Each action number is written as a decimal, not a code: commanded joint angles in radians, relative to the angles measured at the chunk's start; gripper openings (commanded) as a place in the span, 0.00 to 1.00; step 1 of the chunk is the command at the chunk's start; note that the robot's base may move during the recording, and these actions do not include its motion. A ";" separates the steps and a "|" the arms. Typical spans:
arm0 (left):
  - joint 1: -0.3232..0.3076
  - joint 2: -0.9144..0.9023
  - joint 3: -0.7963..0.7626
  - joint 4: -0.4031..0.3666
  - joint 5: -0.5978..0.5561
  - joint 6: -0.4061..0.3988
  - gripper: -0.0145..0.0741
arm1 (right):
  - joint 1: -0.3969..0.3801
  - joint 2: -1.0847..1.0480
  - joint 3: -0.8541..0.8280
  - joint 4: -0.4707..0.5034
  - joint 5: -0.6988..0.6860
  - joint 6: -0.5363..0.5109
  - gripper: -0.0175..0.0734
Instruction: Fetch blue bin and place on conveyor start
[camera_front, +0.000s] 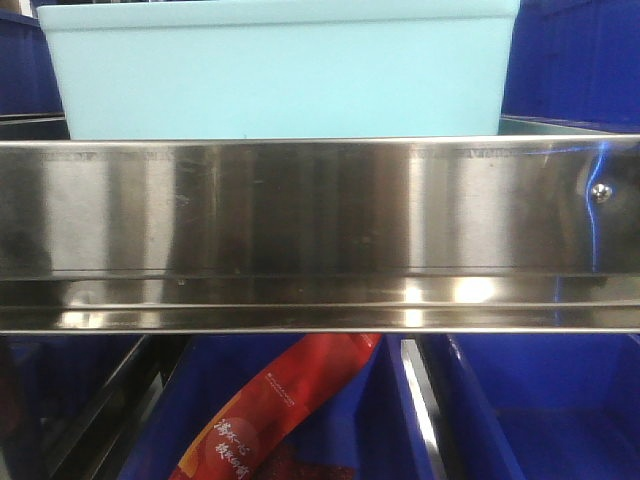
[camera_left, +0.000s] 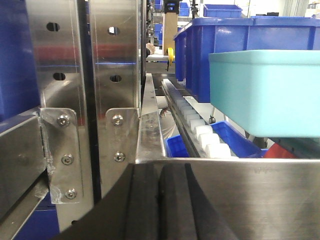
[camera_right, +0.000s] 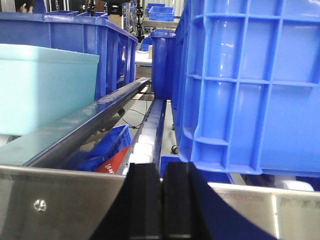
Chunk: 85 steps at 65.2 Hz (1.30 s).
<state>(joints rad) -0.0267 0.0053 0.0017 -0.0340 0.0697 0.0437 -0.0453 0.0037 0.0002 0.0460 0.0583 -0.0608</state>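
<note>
The blue bin (camera_front: 280, 70) is a light turquoise plastic tub standing on the shelf just behind the stainless-steel rail (camera_front: 320, 230). It fills the right of the left wrist view (camera_left: 267, 92) and the left of the right wrist view (camera_right: 42, 87). My left gripper (camera_left: 159, 172) is shut and empty, in front of the rail, left of the bin. My right gripper (camera_right: 161, 172) is shut and empty too, in front of the rail and right of the bin. The conveyor start is out of view.
Dark blue ribbed crates (camera_right: 250, 85) stand close on both sides of the turquoise tub and behind it (camera_left: 225, 45). White rollers (camera_left: 207, 135) run along the shelf track. Steel uprights (camera_left: 82, 100) stand at the left. Below the rail lies a red packet (camera_front: 290, 405) in a blue crate.
</note>
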 joint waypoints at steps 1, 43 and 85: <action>0.004 -0.005 -0.002 0.004 -0.012 -0.006 0.04 | -0.001 -0.004 0.000 0.004 -0.016 -0.001 0.01; 0.004 -0.005 -0.002 0.017 -0.013 -0.006 0.04 | -0.001 -0.004 0.000 0.004 -0.016 -0.001 0.01; 0.004 0.011 -0.342 -0.032 0.180 0.003 0.04 | -0.001 -0.004 -0.295 0.004 0.038 -0.001 0.01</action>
<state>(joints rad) -0.0267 0.0031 -0.2450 -0.0749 0.1946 0.0429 -0.0453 0.0000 -0.1924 0.0460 0.0124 -0.0608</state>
